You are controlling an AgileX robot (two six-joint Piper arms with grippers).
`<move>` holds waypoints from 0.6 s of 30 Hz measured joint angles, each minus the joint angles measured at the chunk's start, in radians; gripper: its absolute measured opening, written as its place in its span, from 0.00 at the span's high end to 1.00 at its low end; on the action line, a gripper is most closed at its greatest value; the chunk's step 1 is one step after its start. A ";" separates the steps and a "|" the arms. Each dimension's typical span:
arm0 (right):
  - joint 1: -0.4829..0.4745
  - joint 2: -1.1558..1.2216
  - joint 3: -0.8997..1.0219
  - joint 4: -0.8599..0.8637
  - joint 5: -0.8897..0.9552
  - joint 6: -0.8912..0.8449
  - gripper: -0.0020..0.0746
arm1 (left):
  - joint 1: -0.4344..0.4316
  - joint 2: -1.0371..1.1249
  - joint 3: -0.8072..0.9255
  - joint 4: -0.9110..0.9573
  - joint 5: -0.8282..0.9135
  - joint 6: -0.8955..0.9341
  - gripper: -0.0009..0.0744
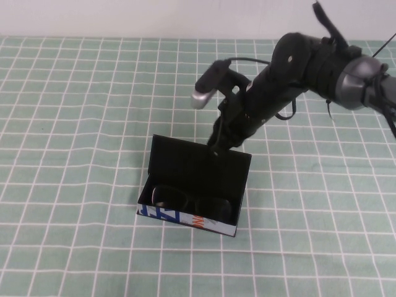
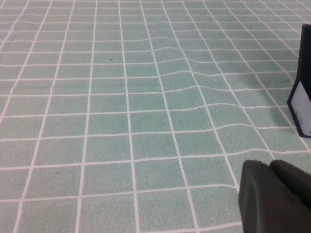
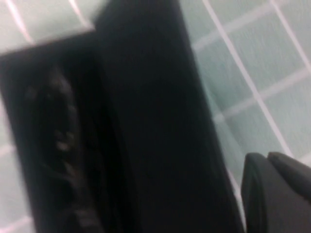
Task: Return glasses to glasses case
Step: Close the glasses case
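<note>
The glasses case (image 1: 185, 220) stands open near the table's middle, its white, blue and orange front facing me and its black lid (image 1: 199, 164) raised behind. The black glasses (image 1: 184, 199) lie inside it. My right gripper (image 1: 217, 147) is shut and empty, its tip at the top back edge of the lid. In the right wrist view the shut gripper (image 3: 268, 158) sits just behind the lid (image 3: 155, 121), with the glasses (image 3: 60, 136) a dark blur inside. My left gripper (image 2: 270, 164) is shut and empty, low over the cloth; the case's side (image 2: 303, 102) shows beyond it.
A green cloth with a white grid (image 1: 74, 124) covers the table. A silver-tipped camera (image 1: 204, 93) juts from the right arm above the case. The left arm does not show in the high view.
</note>
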 joint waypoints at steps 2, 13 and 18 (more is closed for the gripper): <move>0.000 -0.017 0.000 0.055 0.005 -0.042 0.99 | 0.000 0.000 0.000 0.000 0.000 0.000 0.99; 0.000 -0.067 0.000 0.215 0.041 -0.117 0.99 | 0.000 0.000 0.000 0.000 0.000 0.000 0.99; 0.000 -0.067 0.000 0.221 0.041 -0.092 0.99 | 0.000 0.000 0.000 0.000 0.000 0.000 0.99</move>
